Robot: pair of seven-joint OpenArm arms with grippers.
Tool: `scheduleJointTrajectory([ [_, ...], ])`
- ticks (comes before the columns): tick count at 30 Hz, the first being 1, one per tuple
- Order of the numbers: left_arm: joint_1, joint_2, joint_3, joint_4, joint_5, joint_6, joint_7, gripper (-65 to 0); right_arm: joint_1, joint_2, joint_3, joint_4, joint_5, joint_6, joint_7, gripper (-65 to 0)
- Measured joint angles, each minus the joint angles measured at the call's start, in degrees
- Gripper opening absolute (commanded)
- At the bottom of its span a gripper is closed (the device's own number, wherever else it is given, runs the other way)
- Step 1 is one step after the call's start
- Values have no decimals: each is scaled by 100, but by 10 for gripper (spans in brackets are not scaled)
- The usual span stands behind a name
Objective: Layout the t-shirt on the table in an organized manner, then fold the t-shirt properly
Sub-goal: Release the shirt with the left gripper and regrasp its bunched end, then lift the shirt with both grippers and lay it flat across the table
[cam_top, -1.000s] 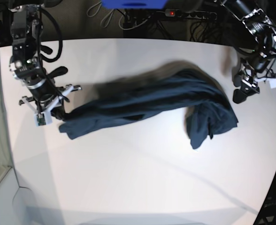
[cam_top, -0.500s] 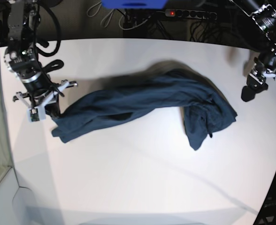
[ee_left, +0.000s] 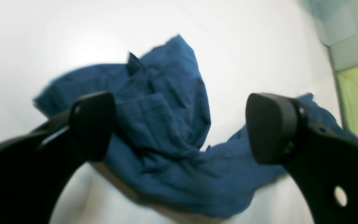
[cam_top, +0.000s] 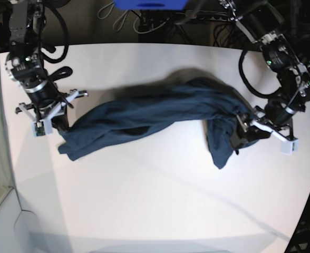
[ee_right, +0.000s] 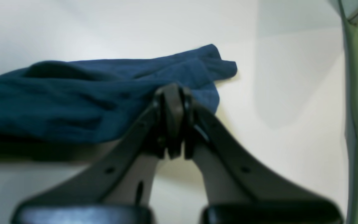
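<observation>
Base view: white table (cam_top: 144, 211) bearing crumpled t-shirt (cam_top: 160, 113); cables behind.

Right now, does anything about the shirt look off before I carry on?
Yes. The t-shirt is not laid flat: it stretches as a twisted rope across the table, bunched in a heap at the end by the open left gripper. The right gripper is shut on the other end's edge.

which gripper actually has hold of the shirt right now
The right gripper: its jaws are shut on the t-shirt. The left gripper has jaws wide apart, holding nothing.
</observation>
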Motion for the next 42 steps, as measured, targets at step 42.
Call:
scheduleJointTrajectory([
  [42,94,411,310,-1460,321,1351,-1005,0,31,2,0,-225,-2,0,-13,-650],
])
